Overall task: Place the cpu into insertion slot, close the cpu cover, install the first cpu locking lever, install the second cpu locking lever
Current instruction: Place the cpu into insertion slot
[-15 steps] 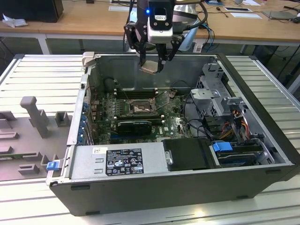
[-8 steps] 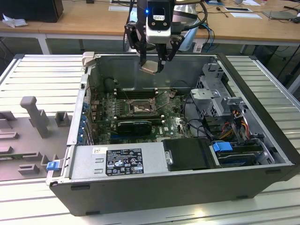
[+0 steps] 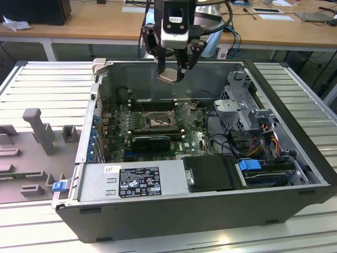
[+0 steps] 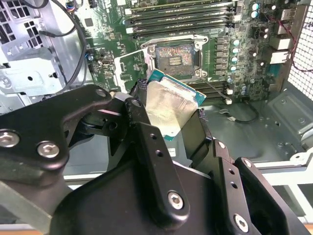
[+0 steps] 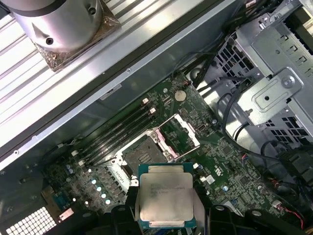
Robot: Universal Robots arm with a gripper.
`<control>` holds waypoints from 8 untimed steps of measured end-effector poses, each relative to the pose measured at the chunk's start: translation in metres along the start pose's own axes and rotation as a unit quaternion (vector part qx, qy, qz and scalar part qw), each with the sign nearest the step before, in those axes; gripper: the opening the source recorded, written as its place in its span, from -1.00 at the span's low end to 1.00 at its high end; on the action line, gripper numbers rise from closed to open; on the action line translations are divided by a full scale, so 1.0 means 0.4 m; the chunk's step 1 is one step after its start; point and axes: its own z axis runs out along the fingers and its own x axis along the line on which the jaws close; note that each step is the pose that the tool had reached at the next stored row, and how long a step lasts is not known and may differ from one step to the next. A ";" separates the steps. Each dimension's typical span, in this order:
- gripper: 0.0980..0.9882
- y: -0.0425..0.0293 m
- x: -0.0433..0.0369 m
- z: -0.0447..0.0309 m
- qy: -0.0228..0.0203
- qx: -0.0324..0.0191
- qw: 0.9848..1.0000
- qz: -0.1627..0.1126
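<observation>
Pale silver-beige metal faces the wrist cameras: the cpu (image 5: pixel 165 196) is pinched by its opposite edges between the two black fingers (image 4: pixel 143 122) of the gripper (image 3: pixel 171 75), whose jaws are closed onto the chip. In the exterior view the gripper hangs above the open computer case (image 3: pixel 200 211), near its far wall, with the cpu tilted and held clear of the green circuit board (image 3: pixel 197 139) below. The insertion slot (image 4: pixel 177 55) lies bare on that board, its dark square contact field showing inside a silvery rim and nothing seated in it. The cpu cover (image 5: pixel 182 131), a thin metal frame with an open centre, is swung up off the slot and stands just beside one edge of it. The long narrow memory slots (image 4: pixel 181 14) run in parallel rows along another side of the slot, and a long black card (image 3: pixel 151 141) sits on the nearer side of it in the exterior view. The case rests on a ribbed metal desk (image 3: pixel 42 79), and a grey power supply box (image 3: pixel 131 179) fills its near side.
</observation>
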 end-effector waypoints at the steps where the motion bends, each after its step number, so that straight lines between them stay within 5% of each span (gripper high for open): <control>1: -0.03 0.000 0.000 0.000 0.000 0.000 1.000 0.003; 8: -0.03 0.000 0.000 0.000 -0.002 0.000 1.000 0.022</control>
